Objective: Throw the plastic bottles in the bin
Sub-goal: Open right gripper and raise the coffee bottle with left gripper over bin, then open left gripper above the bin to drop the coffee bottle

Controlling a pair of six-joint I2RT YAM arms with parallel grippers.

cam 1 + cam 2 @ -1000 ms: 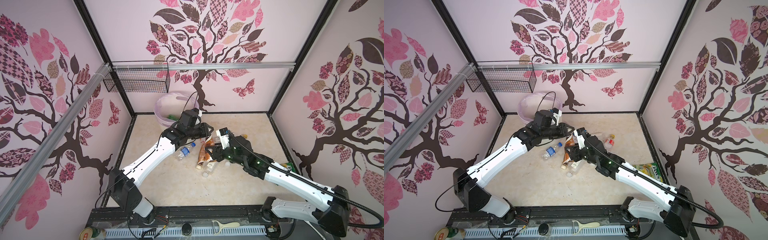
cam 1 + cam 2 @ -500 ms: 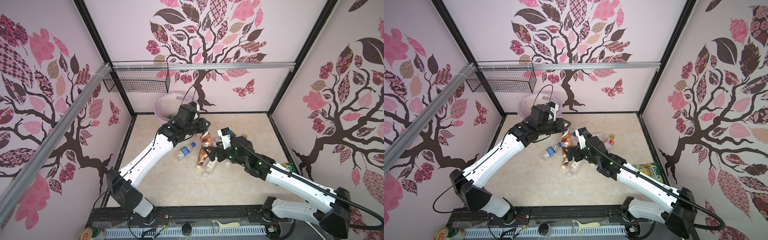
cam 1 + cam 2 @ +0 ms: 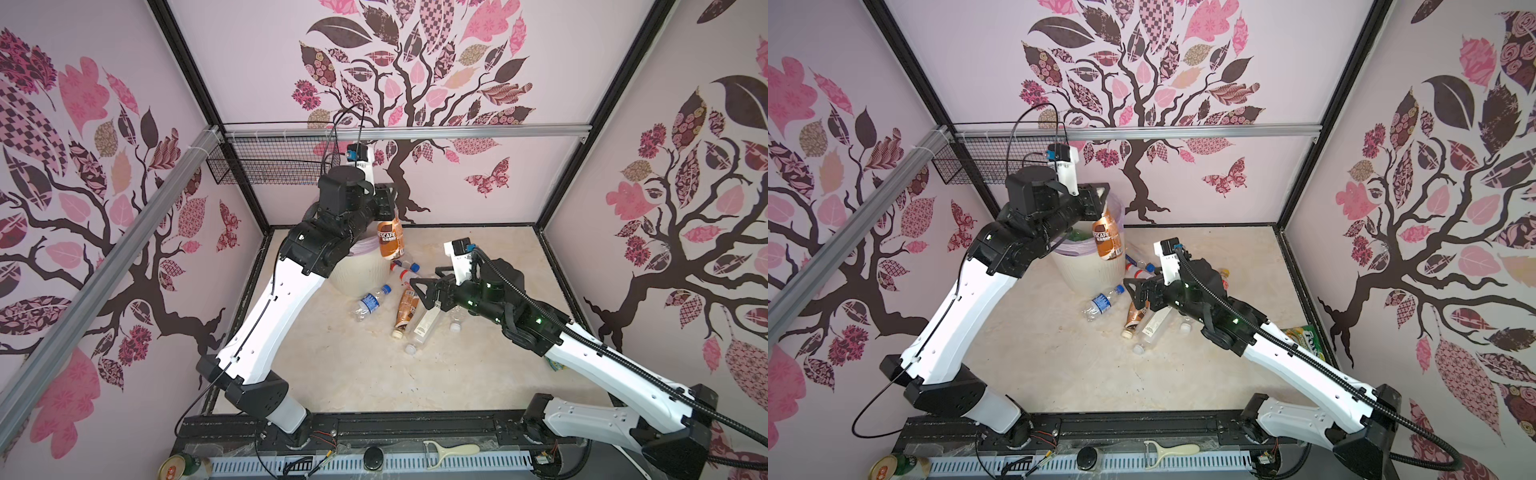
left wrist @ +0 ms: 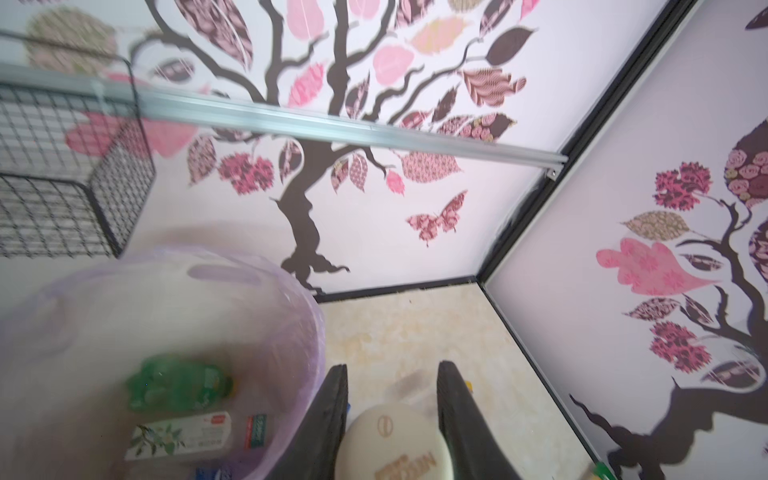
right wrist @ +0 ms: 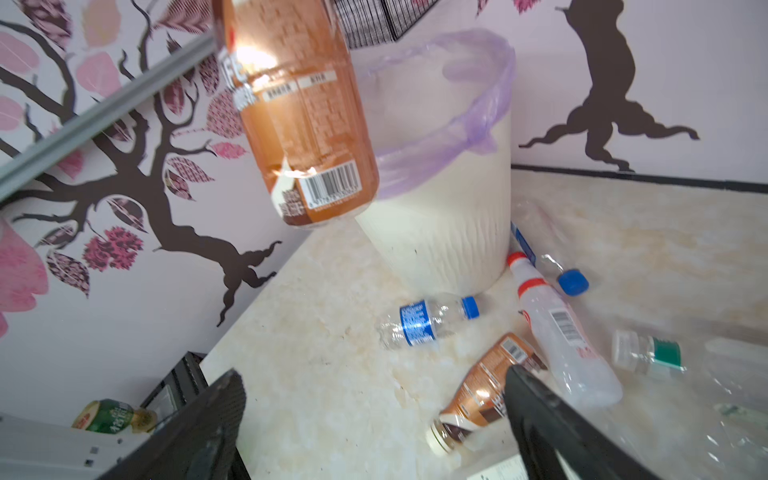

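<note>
Raised: brown-labelled bottle [image 3: 390, 243] | left pincer [image 3: 388, 214] clamps cap | axis vertical, base down

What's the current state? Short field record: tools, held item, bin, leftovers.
left tool: shut on brown-labelled bottle, gripped at its cap end, hanging raised
bottle vs bin: beside the rim, not clearly over the opening
right tool: open, empty, above the table
in bin: green bottle, white-labelled bottle
on table: blue-capped bottle, second brown bottle, clear bottles
task: unfinished
</note>
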